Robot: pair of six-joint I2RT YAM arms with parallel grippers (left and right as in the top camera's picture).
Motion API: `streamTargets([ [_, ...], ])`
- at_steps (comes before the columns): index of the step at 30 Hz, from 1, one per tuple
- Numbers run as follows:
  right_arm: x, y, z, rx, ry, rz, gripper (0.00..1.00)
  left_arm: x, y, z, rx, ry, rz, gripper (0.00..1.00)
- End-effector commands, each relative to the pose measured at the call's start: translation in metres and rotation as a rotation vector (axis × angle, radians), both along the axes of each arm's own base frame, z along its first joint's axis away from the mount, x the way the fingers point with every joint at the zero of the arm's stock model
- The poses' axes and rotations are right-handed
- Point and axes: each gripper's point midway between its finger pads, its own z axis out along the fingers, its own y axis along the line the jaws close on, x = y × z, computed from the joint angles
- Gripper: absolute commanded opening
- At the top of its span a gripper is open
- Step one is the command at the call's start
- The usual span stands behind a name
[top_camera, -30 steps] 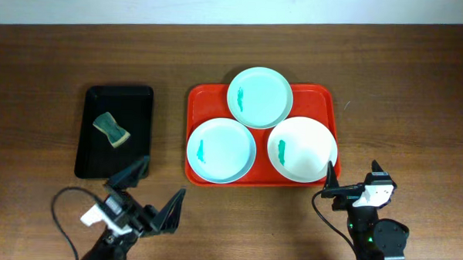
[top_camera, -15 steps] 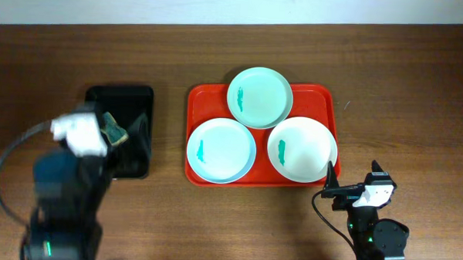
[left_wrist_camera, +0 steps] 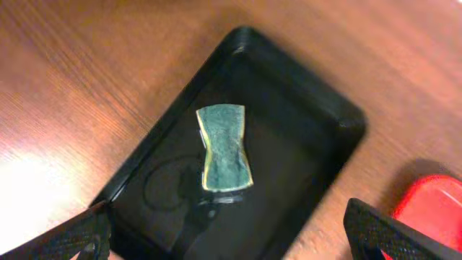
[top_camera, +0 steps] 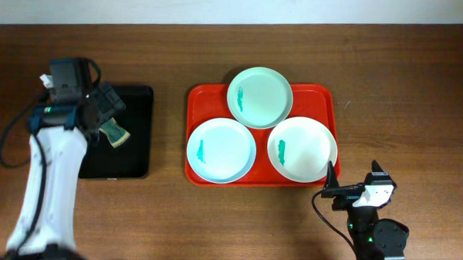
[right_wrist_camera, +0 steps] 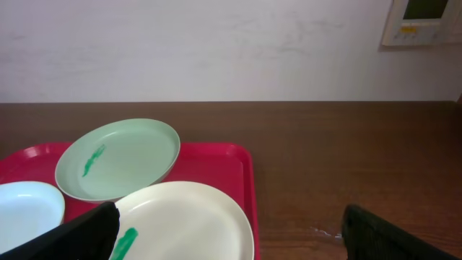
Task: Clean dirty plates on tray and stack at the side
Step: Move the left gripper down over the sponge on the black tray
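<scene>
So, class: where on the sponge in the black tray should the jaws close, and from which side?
Probably the sponge at its pinched waist, straight down from above: it lies flat, clear of the walls of the black tray, and the waist is narrowest.

The red tray is a rectangle with rounded corners and a raised rim, lying flat with its long side running left to right. Three round, shallow plates of equal size sit on it in a triangle, all right way up. The far plate, pale mint, pokes over the tray's far rim. The left plate, whitish-blue, fills the tray's near left part. The right plate, cream-white, reaches the tray's right rim. Each carries one small teal-green smear left of its middle.
</scene>
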Motion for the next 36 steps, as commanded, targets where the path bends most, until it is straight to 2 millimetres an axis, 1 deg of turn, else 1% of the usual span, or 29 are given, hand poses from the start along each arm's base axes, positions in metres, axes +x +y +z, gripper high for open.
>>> streamTargets([
  [1, 0.0, 0.0, -0.003, 0.003, 0.004, -0.004, 0.99, 0.013, 0.013, -0.036, 0.014, 0.072, 0.081, 0.99],
  [4, 0.0, 0.0, -0.003, 0.003, 0.004, -0.004, 0.98, 0.027, 0.017, -0.066, 0.002, 0.106, 0.086, 0.99],
  [7, 0.0, 0.0, -0.003, 0.003, 0.004, -0.004, 0.98, 0.035, 0.022, -0.09, -0.003, 0.132, 0.093, 0.99],
  [8, 0.0, 0.0, -0.003, 0.003, 0.004, -0.004, 0.99, 0.039, 0.023, -0.102, -0.006, 0.144, 0.094, 0.99],
  [9, 0.0, 0.0, -0.003, 0.003, 0.004, -0.004, 0.98, 0.043, 0.022, -0.114, -0.016, 0.154, 0.09, 0.99],
  [11, 0.0, 0.0, -0.003, 0.003, 0.004, -0.004, 0.98, 0.049, 0.02, -0.129, -0.032, 0.159, 0.084, 1.0],
  [14, 0.0, 0.0, -0.003, 0.003, 0.004, -0.004, 0.99, 0.059, 0.019, -0.146, -0.047, 0.152, 0.076, 1.0],
  [16, 0.0, 0.0, -0.003, 0.003, 0.004, -0.004, 0.98, 0.062, 0.018, -0.155, -0.052, 0.153, 0.074, 0.97],
  [20, 0.0, 0.0, -0.003, 0.003, 0.004, -0.004, 0.98, 0.068, 0.019, -0.17, -0.053, 0.154, 0.073, 0.95],
  [22, 0.0, 0.0, -0.003, 0.003, 0.004, -0.004, 0.99, 0.069, 0.019, -0.176, -0.053, 0.158, 0.073, 0.92],
  [24, 0.0, 0.0, -0.003, 0.003, 0.004, -0.004, 0.99, 0.069, 0.019, -0.177, -0.053, 0.157, 0.074, 0.86],
  [25, 0.0, 0.0, -0.003, 0.003, 0.004, -0.004, 0.98, 0.069, 0.02, -0.178, -0.053, 0.158, 0.076, 0.77],
  [27, 0.0, 0.0, -0.003, 0.003, 0.004, -0.004, 0.99, 0.069, 0.022, -0.178, -0.051, 0.156, 0.079, 0.66],
  [29, 0.0, 0.0, -0.003, 0.003, 0.004, -0.004, 0.98, 0.069, 0.026, -0.177, -0.038, 0.156, 0.089, 0.64],
  [30, 0.0, 0.0, -0.003, 0.003, 0.004, -0.004, 0.99, 0.068, 0.027, -0.177, -0.033, 0.156, 0.092, 0.61],
  [31, 0.0, 0.0, -0.003, 0.003, 0.004, -0.004, 0.98, 0.068, 0.029, -0.177, -0.026, 0.156, 0.097, 0.43],
  [32, 0.0, 0.0, -0.003, 0.003, 0.004, -0.004, 0.98, 0.068, 0.03, -0.177, -0.02, 0.157, 0.1, 0.31],
  [33, 0.0, 0.0, -0.003, 0.003, 0.004, -0.004, 0.99, 0.067, 0.032, -0.177, -0.009, 0.159, 0.105, 0.13],
  [34, 0.0, 0.0, -0.003, 0.003, 0.004, -0.004, 0.98, 0.067, 0.033, -0.177, -0.007, 0.16, 0.106, 0.05],
  [35, 0.0, 0.0, -0.003, 0.003, 0.004, -0.004, 0.98, 0.067, 0.033, -0.177, -0.005, 0.16, 0.107, 0.0],
  [36, 0.0, 0.0, -0.003, 0.003, 0.004, -0.004, 0.98, 0.067, 0.034, -0.177, -0.002, 0.16, 0.109, 0.0],
])
